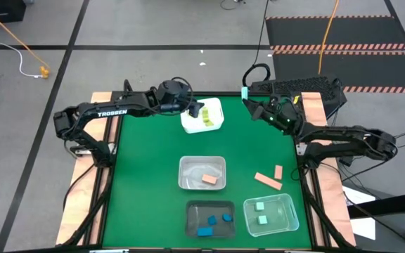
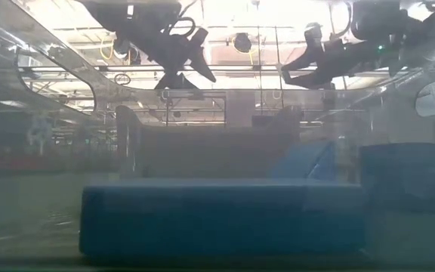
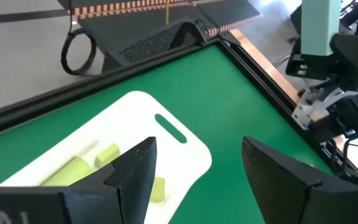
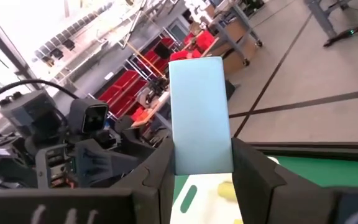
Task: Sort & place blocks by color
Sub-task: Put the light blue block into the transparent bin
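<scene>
Now the left arm reaches in from the table's left edge, bent at the elbow, and its left gripper point(image 1: 197, 109) hangs over the white tub point(image 1: 213, 119) at the far side of the green table point(image 1: 146, 176). Its fingers point(image 3: 135, 171) stand wide apart with nothing between them. Yellow blocks point(image 3: 107, 155) lie in the white tub right under it.

The right arm folds back from the right edge, and its right gripper point(image 1: 247, 98) is lifted near the far right corner, well apart from the mat. Its jaws are closed on a mint bar point(image 4: 199, 115), which stands up tall between them.

The other blocks are sorted like this. A tan block point(image 1: 209, 180) lies in the clear tub point(image 1: 184, 169) in the middle. Blue blocks point(image 1: 205, 230) lie in the dark tub point(image 1: 190, 211) at the near edge. Two mint blocks point(image 1: 261, 219) lie in the second clear tub point(image 1: 291, 211) beside it. Two tan bars point(image 1: 268, 180) lie loose on the mat, close together, just past that tub.
</scene>
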